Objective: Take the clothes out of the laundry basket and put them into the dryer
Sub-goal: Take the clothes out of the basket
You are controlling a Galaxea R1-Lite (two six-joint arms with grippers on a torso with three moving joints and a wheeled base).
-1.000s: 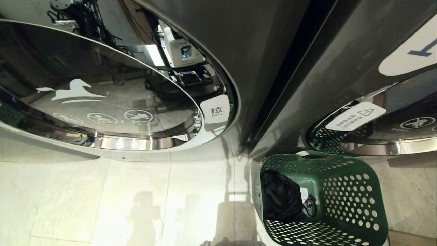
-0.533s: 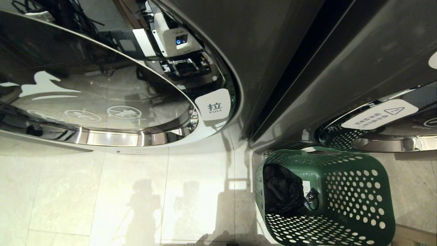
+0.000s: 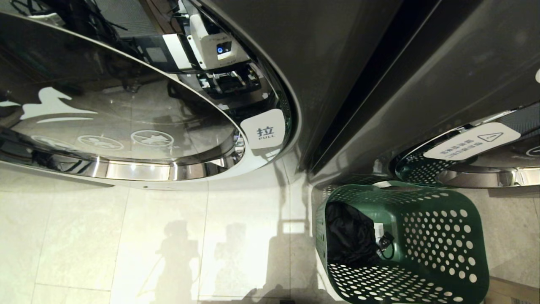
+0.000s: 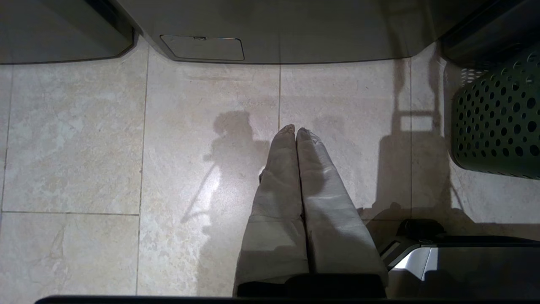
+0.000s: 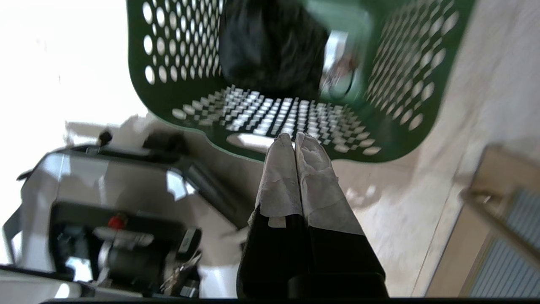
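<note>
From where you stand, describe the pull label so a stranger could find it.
Start at the big round dryer door on the left. At its right edge sits a white rounded PULL label bearing one Chinese character, unlike the right door's warning-triangle sticker.

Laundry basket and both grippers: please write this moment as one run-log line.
basket: on floor, black clothes inside | right gripper: shut, empty, near basket rim | left gripper: shut, empty, above floor | dryer door: closed

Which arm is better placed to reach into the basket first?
Right. The right gripper points at the basket holding the dark clothes; the left gripper points at bare floor, basket off to its side.
</note>
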